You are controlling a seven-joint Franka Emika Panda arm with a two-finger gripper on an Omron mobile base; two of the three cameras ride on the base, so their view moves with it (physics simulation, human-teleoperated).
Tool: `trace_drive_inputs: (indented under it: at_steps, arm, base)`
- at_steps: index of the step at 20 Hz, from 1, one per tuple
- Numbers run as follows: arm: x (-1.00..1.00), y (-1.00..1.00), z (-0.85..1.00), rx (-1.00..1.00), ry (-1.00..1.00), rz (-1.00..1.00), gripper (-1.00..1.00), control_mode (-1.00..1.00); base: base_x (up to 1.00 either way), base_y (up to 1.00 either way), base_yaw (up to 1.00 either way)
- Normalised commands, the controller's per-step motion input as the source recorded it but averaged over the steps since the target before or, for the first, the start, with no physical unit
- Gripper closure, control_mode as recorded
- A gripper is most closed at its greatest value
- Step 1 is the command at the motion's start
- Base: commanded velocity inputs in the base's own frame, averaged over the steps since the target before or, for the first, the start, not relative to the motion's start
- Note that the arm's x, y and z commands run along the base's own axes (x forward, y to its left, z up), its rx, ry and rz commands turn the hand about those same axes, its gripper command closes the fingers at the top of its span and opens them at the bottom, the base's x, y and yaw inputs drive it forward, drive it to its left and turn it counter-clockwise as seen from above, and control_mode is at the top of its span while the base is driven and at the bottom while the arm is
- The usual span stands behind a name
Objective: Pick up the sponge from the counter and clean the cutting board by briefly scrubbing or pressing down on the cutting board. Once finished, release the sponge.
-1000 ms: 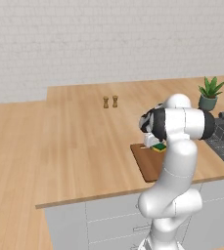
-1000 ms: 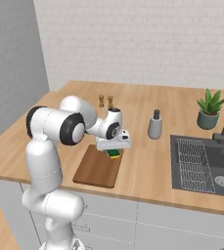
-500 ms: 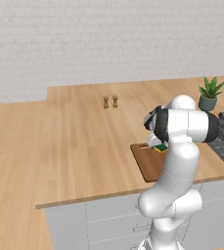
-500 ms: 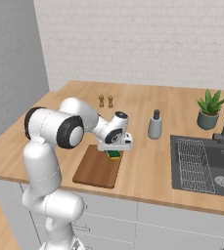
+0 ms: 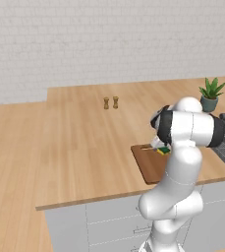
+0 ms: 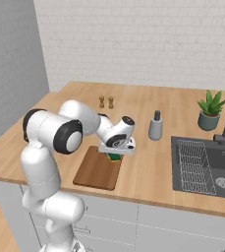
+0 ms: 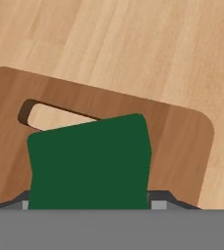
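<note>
The dark brown cutting board (image 6: 97,170) lies near the counter's (image 5: 84,147) front edge, with its slot handle at the far end. The sponge (image 7: 89,163) rests dark green side up on that far end and partly covers the slot. In the right base view its yellow underlayer shows below the green, sponge (image 6: 114,157). My gripper (image 7: 90,204) points down over it, one fingertip close against each side of the sponge. Whether the pads still press it or stand just off it does not show. In the left base view the forearm hides most of the hand above the board (image 5: 151,165) and the sponge (image 5: 162,150).
Two small shakers (image 6: 106,102) stand far back on the counter. A grey soap dispenser (image 6: 155,126) stands right of the board. Farther right are a dark sink (image 6: 207,165) with a faucet and a potted plant (image 6: 210,110).
The hand has shifted slightly over the board's far end. The sponge stays on the board between the fingers.
</note>
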Motion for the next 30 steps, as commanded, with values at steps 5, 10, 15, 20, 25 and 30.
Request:
trace_drive_inputs:
  at_steps: [5,10,15,20,25,30]
  arm:
    - [-0.24,0.41,-0.02,0.0,0.06,0.0,1.0,-1.0]
    - [-0.63,0.31,-0.39,0.0,0.03,0.0,1.0,-1.0]
    - [-0.5,0.18,-0.99,-0.01,0.09,0.01,1.0,-1.0]
    - [-0.7,0.68,-0.72,0.0,0.05,0.0,1.0,-1.0]
    - [-0.94,0.77,-0.62,0.0,0.03,0.0,1.0,-1.0]
    - [-1.0,0.68,-0.74,0.0,0.0,0.0,1.0,-1.0]
  base:
    - [0.0,0.0,0.0]
    - [0.0,0.0,0.0]
    - [0.0,0.0,0.0]
    - [0.0,0.0,0.0]
    - [0.0,0.0,0.0]
    - [0.0,0.0,0.0]
